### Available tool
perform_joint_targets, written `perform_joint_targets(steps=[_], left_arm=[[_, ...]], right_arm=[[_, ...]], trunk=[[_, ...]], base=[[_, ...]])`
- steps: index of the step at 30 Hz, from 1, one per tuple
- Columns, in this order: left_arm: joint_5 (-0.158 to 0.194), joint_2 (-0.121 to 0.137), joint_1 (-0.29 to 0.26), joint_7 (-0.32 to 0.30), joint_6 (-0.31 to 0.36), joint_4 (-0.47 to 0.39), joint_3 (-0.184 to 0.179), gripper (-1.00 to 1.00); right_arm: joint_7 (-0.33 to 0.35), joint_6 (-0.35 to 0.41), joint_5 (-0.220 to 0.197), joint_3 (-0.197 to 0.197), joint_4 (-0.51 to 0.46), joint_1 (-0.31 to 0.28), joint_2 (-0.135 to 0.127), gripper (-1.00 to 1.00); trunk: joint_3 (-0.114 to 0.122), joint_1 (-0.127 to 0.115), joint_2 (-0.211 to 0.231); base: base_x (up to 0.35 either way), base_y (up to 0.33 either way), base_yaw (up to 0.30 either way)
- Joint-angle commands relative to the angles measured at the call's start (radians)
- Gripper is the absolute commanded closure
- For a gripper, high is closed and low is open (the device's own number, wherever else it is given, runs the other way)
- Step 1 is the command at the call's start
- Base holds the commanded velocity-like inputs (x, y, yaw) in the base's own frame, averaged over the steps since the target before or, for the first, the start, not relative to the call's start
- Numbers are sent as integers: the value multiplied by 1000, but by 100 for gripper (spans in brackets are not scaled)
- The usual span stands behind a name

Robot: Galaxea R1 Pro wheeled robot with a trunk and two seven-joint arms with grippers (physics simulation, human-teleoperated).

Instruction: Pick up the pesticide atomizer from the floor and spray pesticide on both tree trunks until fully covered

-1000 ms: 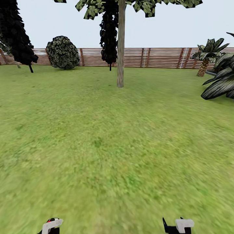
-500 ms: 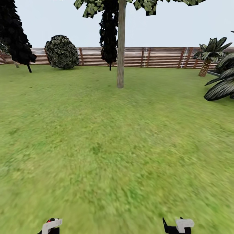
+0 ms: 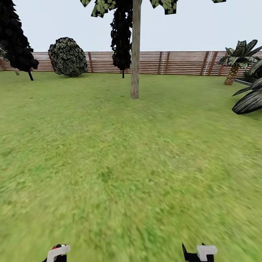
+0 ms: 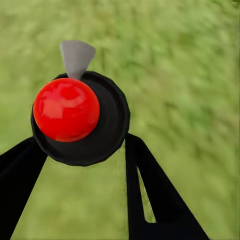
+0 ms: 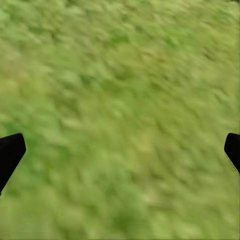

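Head view: a pale tree trunk (image 3: pixel 135 54) stands on the lawn (image 3: pixel 120 163) ahead, well short of the slatted fence (image 3: pixel 174 62), with a round bush (image 3: pixel 68 57) and a dark conifer (image 3: pixel 121 36) nearer that fence. The left gripper (image 3: pixel 57 253) and right gripper (image 3: pixel 199 253) sit far below the trunk at the frame's lower edge.

Left wrist view: the pesticide atomizer (image 4: pixel 80 117), red-topped, sits pinched between the black fingers (image 4: pixel 145 190) over grass.

Right wrist view: the fingers (image 5: pixel 10 152) are spread wide apart over grass, holding nothing.
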Motion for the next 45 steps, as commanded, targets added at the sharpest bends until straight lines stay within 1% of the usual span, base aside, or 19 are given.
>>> perform_joint_targets(steps=[1, 45], left_arm=[[1, 0, -1, -3, -3, 1, 3, 100], [1, -1, 0, 1, -3, 1, 2, 100]], right_arm=[[0, -3, 0, 0, 1, -1, 0, -100], [0, -3, 0, 0, 1, -1, 0, -100]], trunk=[[-1, 0, 0], [-1, 0, 0]], base=[[338, 0, 0], [338, 0, 0]])
